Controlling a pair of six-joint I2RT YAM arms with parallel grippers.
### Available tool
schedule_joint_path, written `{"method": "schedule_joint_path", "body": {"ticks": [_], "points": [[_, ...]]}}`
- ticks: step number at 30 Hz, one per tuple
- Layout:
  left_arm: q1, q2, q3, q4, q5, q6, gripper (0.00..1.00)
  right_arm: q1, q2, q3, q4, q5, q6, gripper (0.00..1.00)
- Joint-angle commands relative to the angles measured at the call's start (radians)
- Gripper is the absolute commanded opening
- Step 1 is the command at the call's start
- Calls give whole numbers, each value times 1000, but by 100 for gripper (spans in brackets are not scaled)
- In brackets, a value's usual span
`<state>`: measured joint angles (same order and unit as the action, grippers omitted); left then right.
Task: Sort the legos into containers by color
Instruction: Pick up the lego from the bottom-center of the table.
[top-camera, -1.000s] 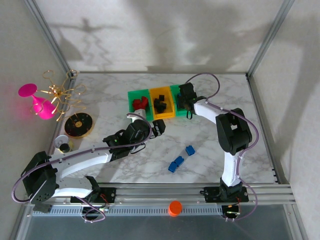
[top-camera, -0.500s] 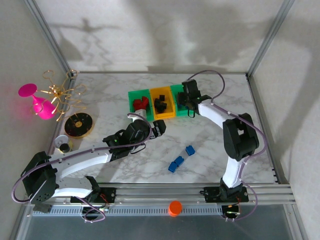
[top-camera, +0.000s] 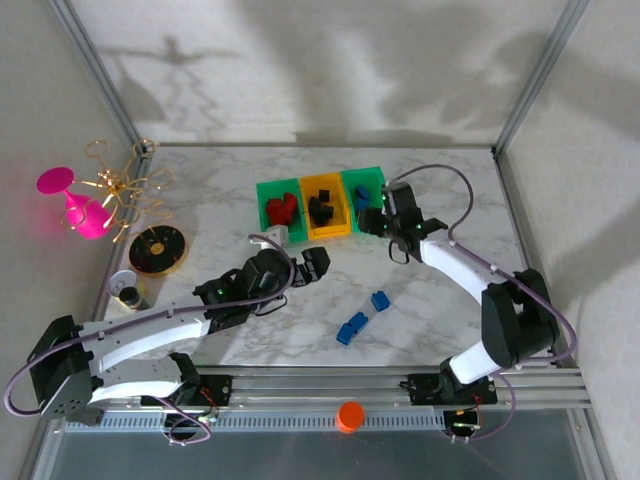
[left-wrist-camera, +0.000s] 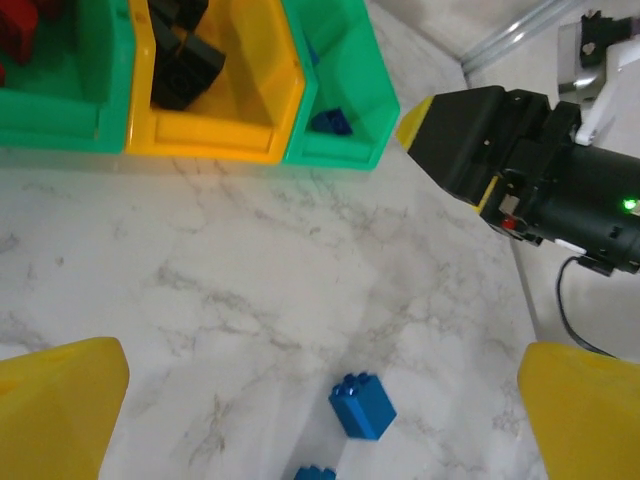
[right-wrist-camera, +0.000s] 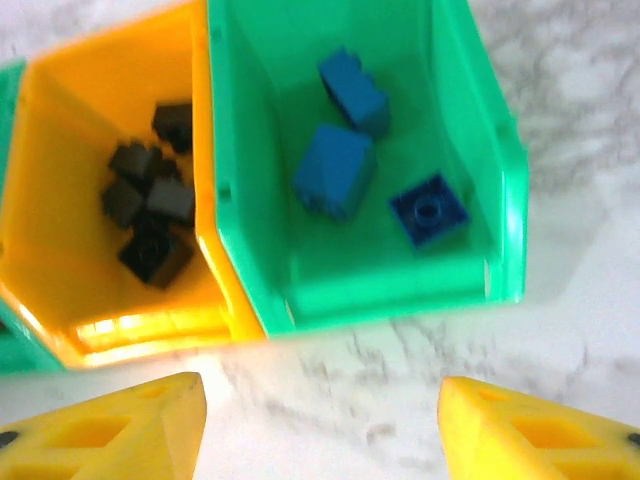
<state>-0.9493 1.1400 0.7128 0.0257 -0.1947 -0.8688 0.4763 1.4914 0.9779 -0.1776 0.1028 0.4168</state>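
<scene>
Three joined containers stand at the back: a green bin (top-camera: 277, 208) with red legos, a yellow bin (top-camera: 326, 205) with black legos (right-wrist-camera: 150, 215), and a green bin (right-wrist-camera: 400, 280) holding three blue legos (right-wrist-camera: 335, 168). My right gripper (top-camera: 378, 222) is open just in front of that right bin, with nothing between its yellow fingers (right-wrist-camera: 130, 425). Three blue legos lie loose on the marble: one (top-camera: 380, 300) alone and two (top-camera: 351, 328) together. My left gripper (top-camera: 317, 263) is open and hovers left of them.
A black-and-gold dish (top-camera: 158, 250), a small white cup (top-camera: 127, 290), a pink glass (top-camera: 75, 208) and a gold wire ornament (top-camera: 125, 185) crowd the left side. An orange cap (top-camera: 349, 415) sits on the front rail. The right gripper's black body (left-wrist-camera: 500, 150) shows near the bins.
My right gripper has drawn back from over the right green bin towards the near right, and its arm has swung right. My left gripper has shifted slightly nearer.
</scene>
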Motion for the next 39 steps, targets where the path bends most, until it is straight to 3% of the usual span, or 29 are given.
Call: {"method": "schedule_joint_path", "body": {"ticks": [1, 12, 25, 30, 39], "points": [[-36, -8, -31, 19, -19, -41, 100, 24, -83, -87, -45, -7, 41, 65], [-114, 8, -69, 59, -96, -106, 100, 94, -227, -324, -99, -21, 115, 74], [-129, 29, -64, 42, -124, -113, 100, 205, -177, -409, -83, -30, 166, 74], [-131, 27, -70, 45, -129, -112, 100, 264, -151, -404, -112, 42, 197, 67], [-130, 23, -65, 28, -137, -102, 100, 275, -105, -378, -131, 107, 189, 47]]}}
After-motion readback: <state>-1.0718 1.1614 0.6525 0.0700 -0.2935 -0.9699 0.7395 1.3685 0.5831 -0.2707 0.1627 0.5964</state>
